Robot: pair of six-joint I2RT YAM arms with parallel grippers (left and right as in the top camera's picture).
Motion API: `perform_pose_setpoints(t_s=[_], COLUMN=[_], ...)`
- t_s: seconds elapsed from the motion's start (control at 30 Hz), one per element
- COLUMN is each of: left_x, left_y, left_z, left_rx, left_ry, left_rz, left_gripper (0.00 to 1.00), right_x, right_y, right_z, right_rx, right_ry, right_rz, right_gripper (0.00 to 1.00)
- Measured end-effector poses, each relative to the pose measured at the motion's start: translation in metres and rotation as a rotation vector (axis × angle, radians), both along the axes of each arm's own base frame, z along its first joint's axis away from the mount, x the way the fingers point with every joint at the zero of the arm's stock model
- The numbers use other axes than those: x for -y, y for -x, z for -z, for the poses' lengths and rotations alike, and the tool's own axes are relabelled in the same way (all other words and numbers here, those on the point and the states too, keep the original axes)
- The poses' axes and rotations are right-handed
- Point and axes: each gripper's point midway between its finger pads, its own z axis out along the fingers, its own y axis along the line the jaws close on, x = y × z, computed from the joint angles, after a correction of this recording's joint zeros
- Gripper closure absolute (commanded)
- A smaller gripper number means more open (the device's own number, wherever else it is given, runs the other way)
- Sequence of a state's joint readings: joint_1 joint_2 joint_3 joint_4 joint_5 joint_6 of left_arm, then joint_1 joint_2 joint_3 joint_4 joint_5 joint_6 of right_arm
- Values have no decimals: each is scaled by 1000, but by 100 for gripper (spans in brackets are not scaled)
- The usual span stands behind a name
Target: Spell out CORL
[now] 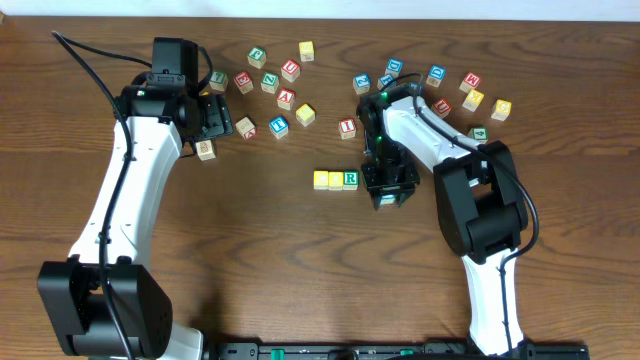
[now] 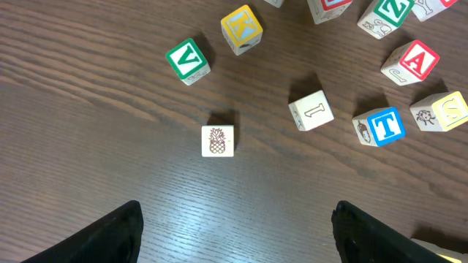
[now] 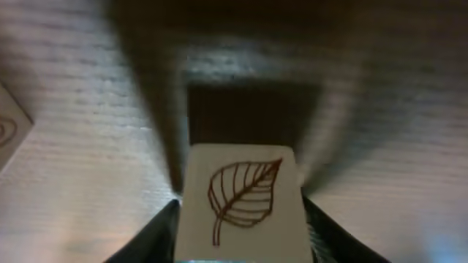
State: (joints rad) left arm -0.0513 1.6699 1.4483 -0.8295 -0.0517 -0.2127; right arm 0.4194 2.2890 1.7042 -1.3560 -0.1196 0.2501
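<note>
Two yellow-topped cubes (image 1: 321, 180) (image 1: 336, 180) and a green-topped cube with a white R (image 1: 351, 179) lie in a row at mid table. Just right of that row, a small gap away, my right gripper (image 1: 390, 188) points down at the table. In the right wrist view its fingers (image 3: 164, 226) are opening around a wooden cube (image 3: 241, 197) with a brown leaf drawn on its facing side; the cube's letter is hidden. My left gripper (image 2: 234, 234) hangs open high above the cubes at the back left, holding nothing.
Loose letter cubes lie scattered along the back, among them V (image 2: 187, 61), K (image 2: 241, 28), T (image 2: 384, 126), A (image 2: 415, 61) and a pineapple cube (image 2: 218, 141). More (image 1: 470, 95) lie behind the right arm. The corner of another cube (image 3: 9, 124) shows left of the leaf one.
</note>
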Motion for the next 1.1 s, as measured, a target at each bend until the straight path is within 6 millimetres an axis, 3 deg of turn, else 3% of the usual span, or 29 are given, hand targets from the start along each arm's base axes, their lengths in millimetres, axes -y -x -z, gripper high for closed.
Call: perform_pose_setpoints(t_s=[0.27, 0.43, 0.7, 0.83, 1.1], left_x=[0, 0, 0, 0, 0], left_y=[-1, -3, -3, -3, -3], left_z=[0, -1, -1, -2, -2], left_rx=[5, 12, 14, 15, 15], left_ry=[0, 1, 1, 1, 1], left_rz=[0, 0, 0, 0, 0], left_gripper=[18, 18, 18, 18, 18], right_x=[-3, -11, -13, -9, -2], right_y=[-7, -30, -53, -53, -41], right_z=[0, -11, -57, -83, -143], right_rx=[30, 100, 186, 234, 328], right_ry=[-9, -37, -33, -32, -52], right_rz=[1, -2, -20, -24, -21], right_gripper=[44, 44, 45, 48, 66])
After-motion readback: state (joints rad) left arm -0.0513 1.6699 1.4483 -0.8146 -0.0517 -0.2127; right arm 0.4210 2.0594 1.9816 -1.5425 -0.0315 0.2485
